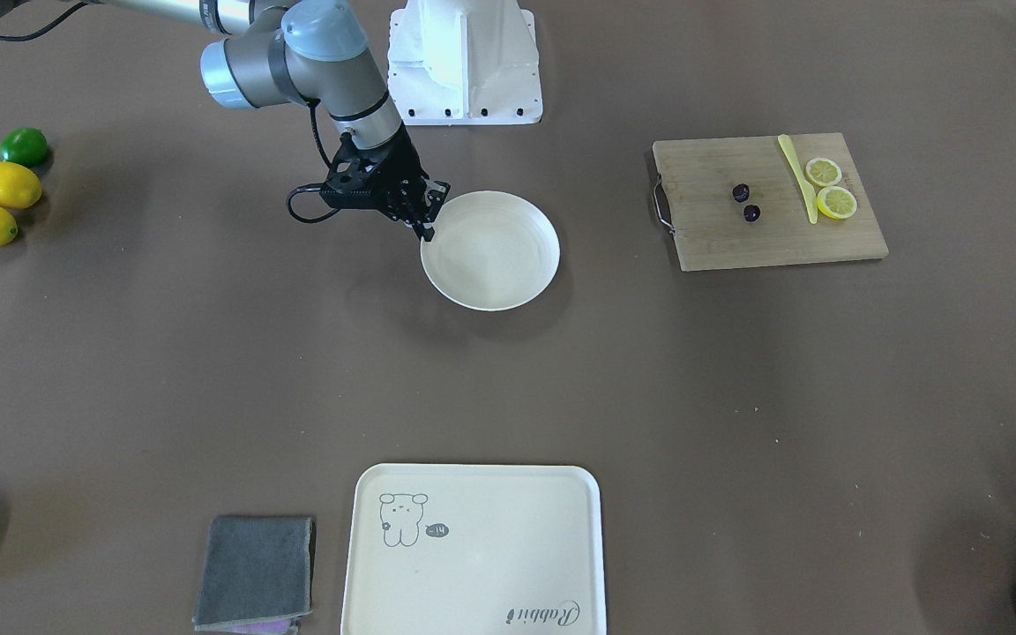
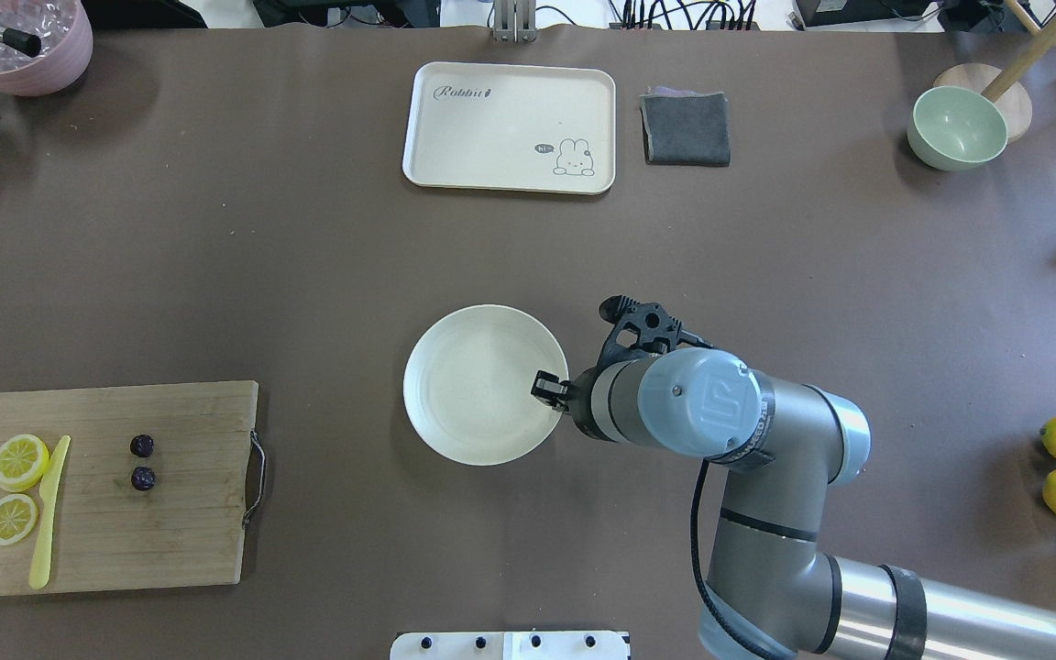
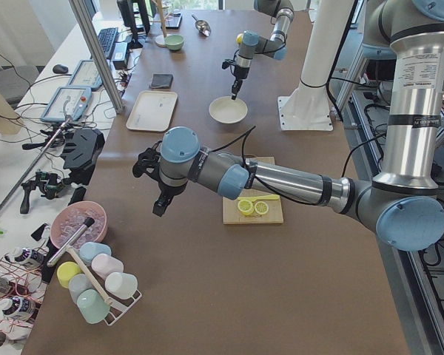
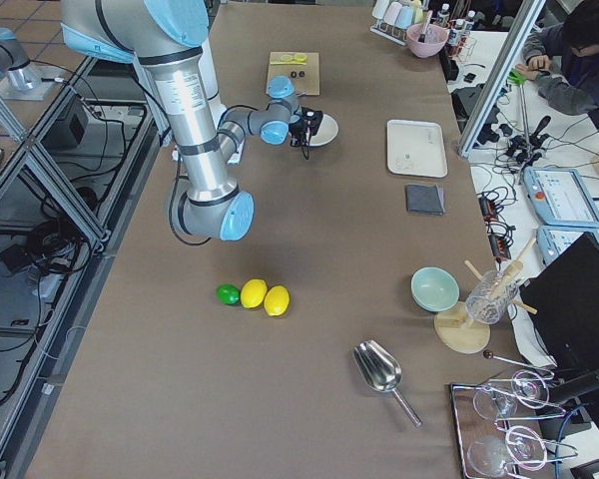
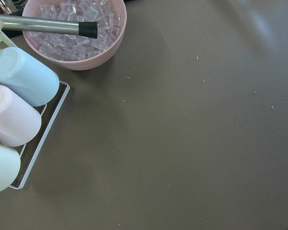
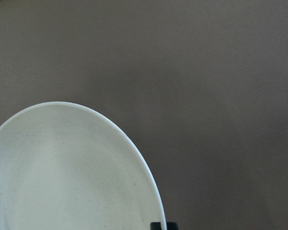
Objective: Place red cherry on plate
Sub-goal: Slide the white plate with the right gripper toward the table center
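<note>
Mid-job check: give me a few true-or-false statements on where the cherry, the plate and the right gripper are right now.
1. The red cherry lies on the cutting board. True.
2. The plate already holds the cherry. False: nothing lies in the plate.
3. The right gripper is at the plate's rim. True.
4. The lemon slices lie on the tray. False: they are on the cutting board, on the far side of the yellow knife from the cherry.
</note>
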You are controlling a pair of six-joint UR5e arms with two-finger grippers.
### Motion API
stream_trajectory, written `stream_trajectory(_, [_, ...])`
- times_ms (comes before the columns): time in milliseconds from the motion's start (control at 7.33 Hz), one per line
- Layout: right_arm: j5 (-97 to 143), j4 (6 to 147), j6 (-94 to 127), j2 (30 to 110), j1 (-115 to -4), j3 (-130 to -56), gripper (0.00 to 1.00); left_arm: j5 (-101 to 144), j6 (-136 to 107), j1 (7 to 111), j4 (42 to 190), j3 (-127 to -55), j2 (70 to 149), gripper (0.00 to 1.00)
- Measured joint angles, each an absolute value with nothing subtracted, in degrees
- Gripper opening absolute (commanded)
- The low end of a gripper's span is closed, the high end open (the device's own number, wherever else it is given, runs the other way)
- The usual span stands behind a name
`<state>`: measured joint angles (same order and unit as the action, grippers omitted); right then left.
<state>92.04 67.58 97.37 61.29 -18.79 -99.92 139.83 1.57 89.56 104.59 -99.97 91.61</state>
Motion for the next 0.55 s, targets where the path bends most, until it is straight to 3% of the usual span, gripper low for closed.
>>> stream_trajectory(136, [91.2, 67.7, 97.5, 59.8, -18.2, -98.4, 0.99, 139.8, 1.5, 89.6, 104.6, -99.9, 91.6, 0.98])
stream_trajectory(545, [92.3, 69.1, 95.4, 58.5, -20.6, -98.8, 1.0, 139.9, -1.1, 89.3, 105.1, -100.1, 91.7, 0.98])
